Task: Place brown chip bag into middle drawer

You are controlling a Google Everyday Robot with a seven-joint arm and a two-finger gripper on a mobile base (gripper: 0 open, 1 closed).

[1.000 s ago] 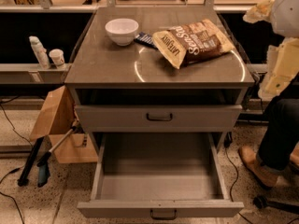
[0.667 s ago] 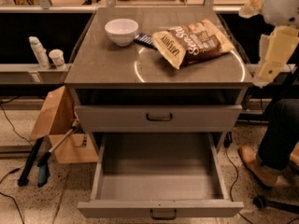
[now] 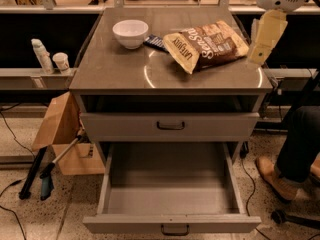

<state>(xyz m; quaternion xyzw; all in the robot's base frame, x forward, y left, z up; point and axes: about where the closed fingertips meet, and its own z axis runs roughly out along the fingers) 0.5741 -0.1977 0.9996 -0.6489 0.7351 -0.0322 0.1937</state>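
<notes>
Here, my gripper [image 3: 262, 49] hangs at the right edge of the cabinet top [image 3: 115, 71], holding nothing; whether it is open or closed I cannot tell, since it shows only as one pale yellow shape side-on. The brown chip bag [image 3: 207, 44] lies flat on the top just beside the gripper, on the side toward the white bowl [image 3: 130, 32], apart from it but close. I judge the bag light, puffed and crinkly, with a slick film that could slide or buckle under a squeeze and chips inside that would crush. The crimped seam at the end nearest the gripper, or a pinch of the loose upper skin, looks like the safest hold. A small dark blue packet [image 3: 156, 43] sits at the bag's far end, between bag and bowl, partly tucked under it as far as I can make out. The middle drawer [image 3: 125, 224] stands open well below the gripper, under the shut drawer front [image 3: 125, 126]. Its rear is shadowed beneath that front, and its handle shows in full just above the frame's lower edge. My arm is cut off at the top corner.
</notes>
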